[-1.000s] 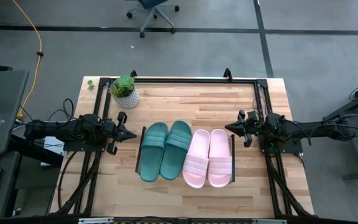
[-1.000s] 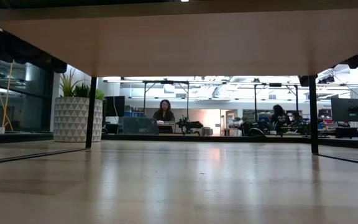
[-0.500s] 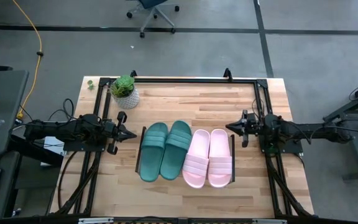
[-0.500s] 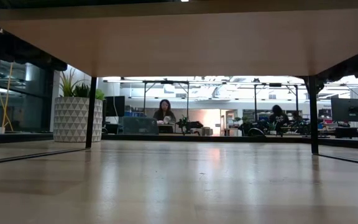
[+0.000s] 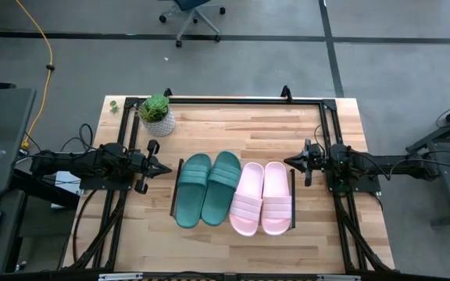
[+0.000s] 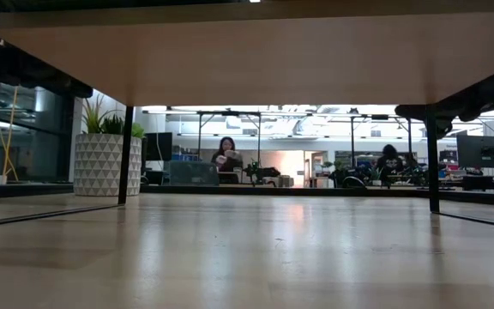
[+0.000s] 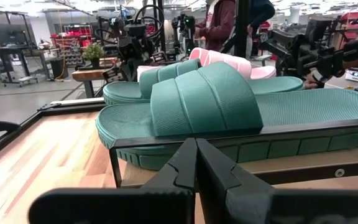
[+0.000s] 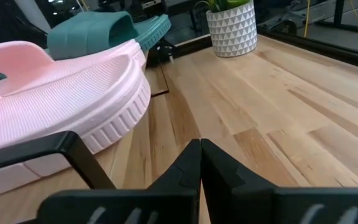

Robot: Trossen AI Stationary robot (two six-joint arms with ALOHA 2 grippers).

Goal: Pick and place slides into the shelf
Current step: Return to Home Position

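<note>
Now: all 4 slides sit on the shelf [image 7: 303, 165], mid-table, in one row, packed side by side.
Order: teal pair [image 5: 208, 189] on the left arm's side, pink pair [image 5: 262, 198] on the right arm's side; inner teal and inner pink meet.
Long axis: runs betw. the table's plant edge and the opposite edge. Teal straps sit at the plant-edge end, pink straps at the other, so the pairs' toes point opposite ways.
Tilt: teal pair leans a little, heels drifting toward the left arm; pink pair nearly straight.
Left gripper [image 5: 166, 168]: fingers pressed together, holding nothing. Tip is just beside the shelf end, aimed at the outer teal slide.
Right gripper [image 5: 287, 161]: fingers pressed together too, empty. Tip is just beside the outer pink slide's heel end.
Around: plant pot [image 5: 158, 119] at the table [image 5: 233, 129] corner on the left arm's side, well apart from the shelf. A black frame [image 5: 225, 99] edges the top.
In the way: one arm lies level at each shelf end.
Open room: bare wood betw. shelf and plant edge; a narrower strip on the opposite side.
Beyond: office chair [image 5: 194, 12] and yellow cable [image 5: 48, 47] on the floor. Low view shows a person [image 6: 227, 154] seated far behind.
</note>
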